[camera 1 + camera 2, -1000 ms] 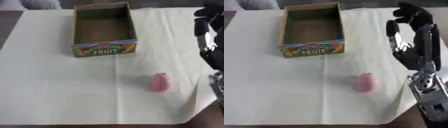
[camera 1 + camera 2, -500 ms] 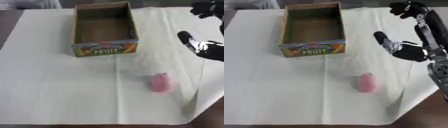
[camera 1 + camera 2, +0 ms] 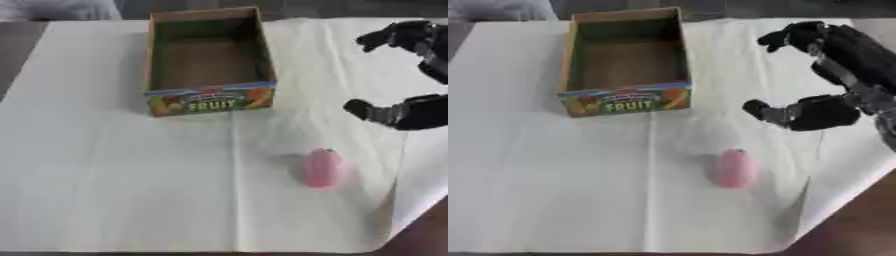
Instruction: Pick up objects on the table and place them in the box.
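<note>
- The right hand (image 3: 829, 75) hung over the right side of the white cloth (image 3: 131, 190), spread wide, thumb low and fingers high, with nothing in its hold.
- The pink object (image 3: 735, 168) lay on the cloth below and to the left of the thumb, apart from it.
- The box (image 3: 208, 100), cardboard with "FRUIT" printed on its near wall, stood farther left and farther back, well apart from the pink object; its inside looked bare.
</note>
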